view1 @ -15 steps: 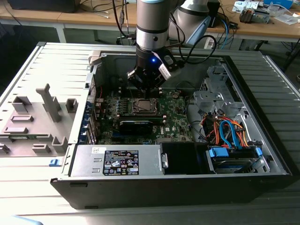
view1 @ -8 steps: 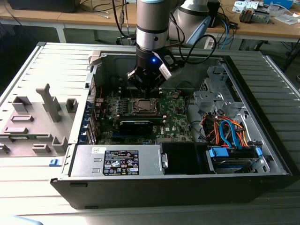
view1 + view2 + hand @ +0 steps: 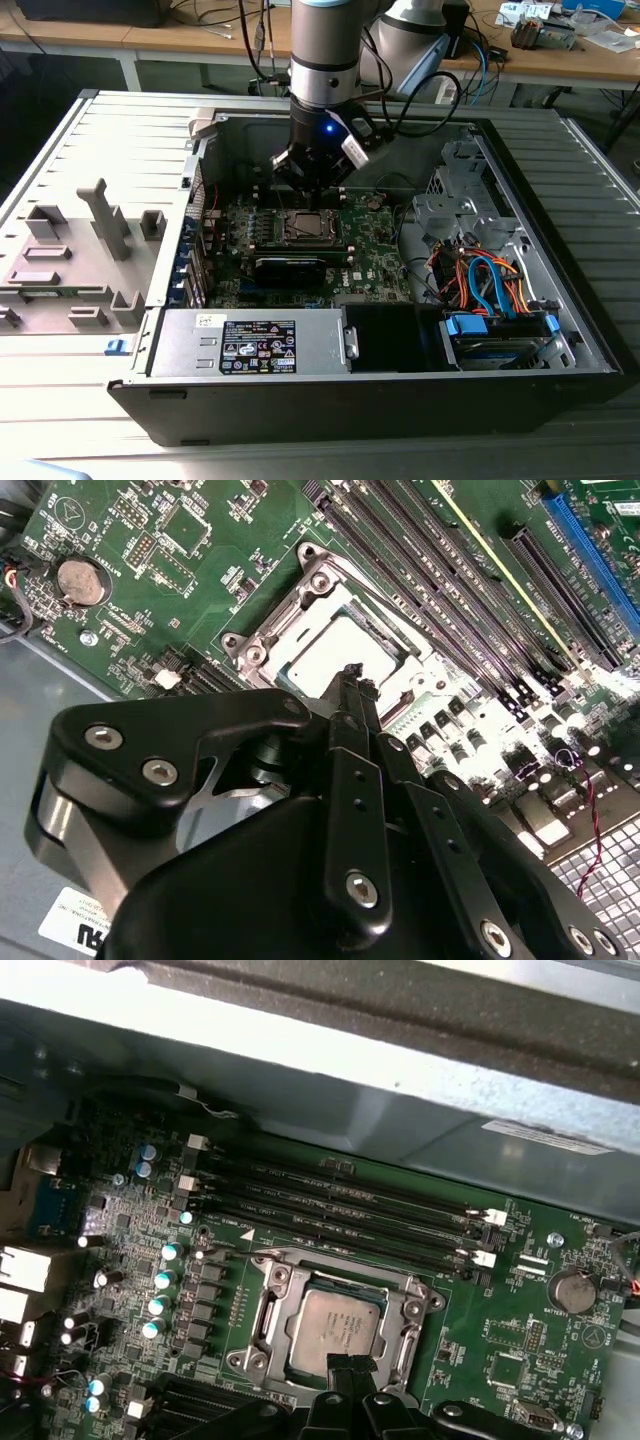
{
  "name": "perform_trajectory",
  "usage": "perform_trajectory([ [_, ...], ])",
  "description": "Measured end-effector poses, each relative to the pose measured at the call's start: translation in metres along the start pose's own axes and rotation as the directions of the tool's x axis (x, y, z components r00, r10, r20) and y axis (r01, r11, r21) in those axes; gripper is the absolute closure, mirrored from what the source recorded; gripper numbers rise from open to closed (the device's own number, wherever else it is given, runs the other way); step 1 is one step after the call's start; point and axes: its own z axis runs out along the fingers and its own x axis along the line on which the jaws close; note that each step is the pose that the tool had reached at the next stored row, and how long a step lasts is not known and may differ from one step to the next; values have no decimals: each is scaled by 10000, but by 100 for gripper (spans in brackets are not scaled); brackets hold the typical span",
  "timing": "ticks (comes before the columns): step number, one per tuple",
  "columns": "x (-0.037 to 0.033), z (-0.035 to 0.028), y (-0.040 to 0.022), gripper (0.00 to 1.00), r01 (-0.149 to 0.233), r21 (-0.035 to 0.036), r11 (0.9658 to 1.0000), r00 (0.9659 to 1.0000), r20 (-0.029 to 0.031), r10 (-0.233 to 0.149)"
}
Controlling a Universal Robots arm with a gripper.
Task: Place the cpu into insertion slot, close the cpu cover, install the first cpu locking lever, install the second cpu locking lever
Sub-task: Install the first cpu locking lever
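The cpu (image 3: 338,1332) is seen seated in the insertion slot (image 3: 266,1312) on the green motherboard (image 3: 520,1340), its silver-grey top showing through the window of the cpu cover (image 3: 415,1315), which appears to be folded down around it. In both wrist views the gripper (image 3: 352,685) is held just above the near edge of the chip, its fingertips pressed together with nothing between them. The placing step is therefore judged to be done and the cover step done or nearly so; the work in hand is judged to be at the locking levers, though it cannot be told whether either lever is latched. A low, precise press along the socket's edge would be called for, with care taken that the memory slots (image 3: 340,1205) just beside the socket are not struck.

Farther out, in the exterior view, the board is seen lying inside an open computer case (image 3: 560,330) laid on its side, with a power supply (image 3: 255,340) along its near wall and a bundle of orange and blue cables (image 3: 480,280) towards the exterior view's right. The case rests on a grey ribbed surface (image 3: 60,160) carrying grey fixtures (image 3: 105,215), and wooden benches (image 3: 180,40) are visible beyond.
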Motion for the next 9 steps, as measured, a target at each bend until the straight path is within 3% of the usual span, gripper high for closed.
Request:
perform_trajectory([
  [1, 0, 0, 0, 89, 182, 1, 9998, 9998, 8, -182],
  [9, 0, 0, 0, 89, 371, 2, 9993, 9993, 16, -371],
])
